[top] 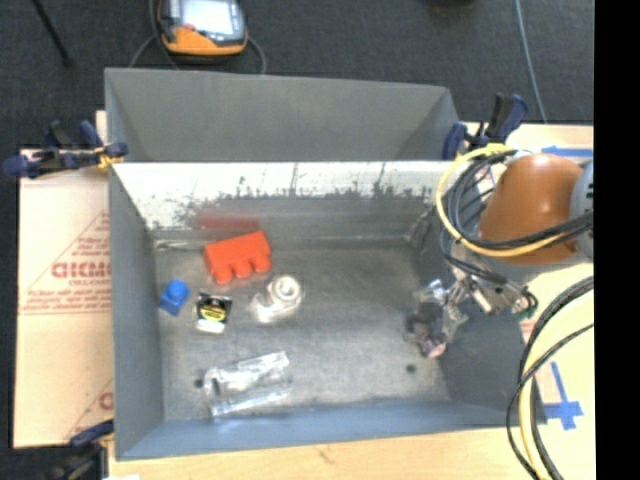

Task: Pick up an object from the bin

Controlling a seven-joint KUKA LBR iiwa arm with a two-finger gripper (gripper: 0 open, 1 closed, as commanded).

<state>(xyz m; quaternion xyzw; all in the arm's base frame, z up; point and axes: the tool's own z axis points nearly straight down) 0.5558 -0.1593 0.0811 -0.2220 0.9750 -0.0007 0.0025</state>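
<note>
Orange and domed, the wrist cover with its looped yellow-and-black cables rides highest and so closest to the lens, leaning in over the right rim. Below it the gripper hangs low near the right wall of the grey metal bin. Whether the jaws are open or closed cannot be told, nor whether the small dark, faintly pinkish shape at the tip is a bin thing or part of the tool. The floor around it looks bare, so no pick seems settled yet. The candidates all lie well apart, on the left half. Closest is a stubby white-and-silver bottle-like piece on its side. Beyond it are an orange moulded plastic block towards the rear wall, a small black-and-yellow tag-like item and a little blue plastic cube just beside it. A crumpled clear plastic packet lies alone near the front wall. They are scattered singly, not heaped, which should leave room to close round any one. The sloping walls likely keep loose things on the scuffed floor. A pale wooden tabletop shows at the front edge. Behind is dark carpet, where an orange-and-black handheld unit lies.
</note>
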